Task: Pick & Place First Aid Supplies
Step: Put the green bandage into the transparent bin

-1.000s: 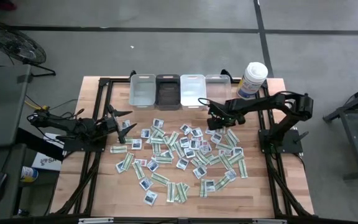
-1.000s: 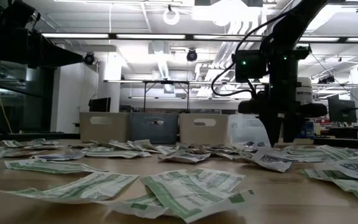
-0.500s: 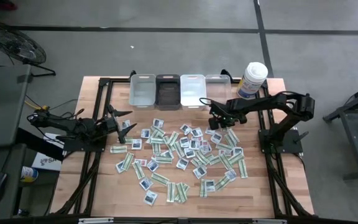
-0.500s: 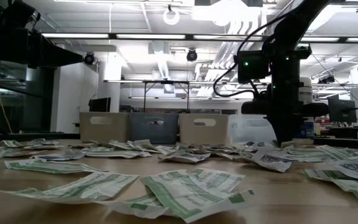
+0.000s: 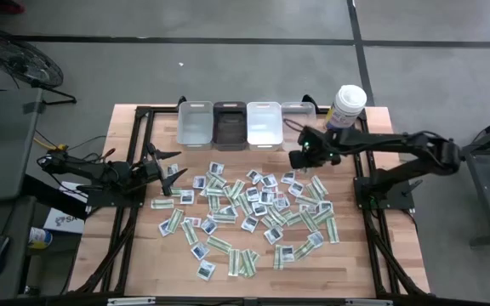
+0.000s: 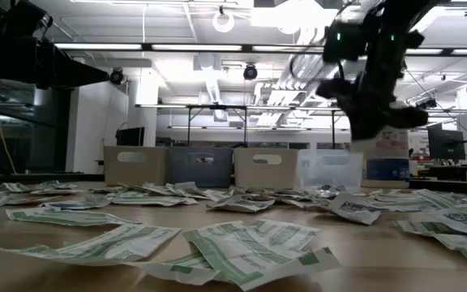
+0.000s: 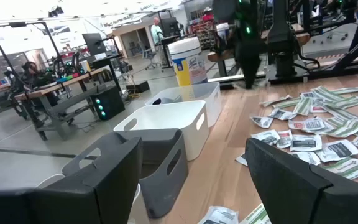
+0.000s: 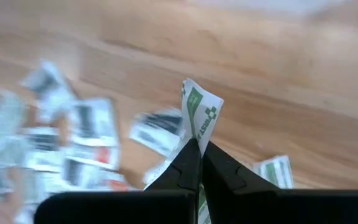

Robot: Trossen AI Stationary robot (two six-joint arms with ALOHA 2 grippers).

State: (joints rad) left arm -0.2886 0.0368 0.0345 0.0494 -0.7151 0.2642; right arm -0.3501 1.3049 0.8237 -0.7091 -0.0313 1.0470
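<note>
I see the right gripper (image 8: 199,163) pinching a green-and-white packet (image 8: 199,117), upper right of centre above the scattered packets (image 5: 249,208). Left gripper (image 5: 175,167), centre-left, jaws wide.

- Four small rectangular plastic bins (image 5: 245,123) in one row: a pale one, a dark grey one, a white one, a clear one.
- One tall white round canister with a blue label (image 5: 345,108).
- Several dozen small flat paper packets (image 5: 249,212) (too overlapped for an exact count), green-and-white strips mixed with squarish white ones.
- Two dark robot arms.
</note>
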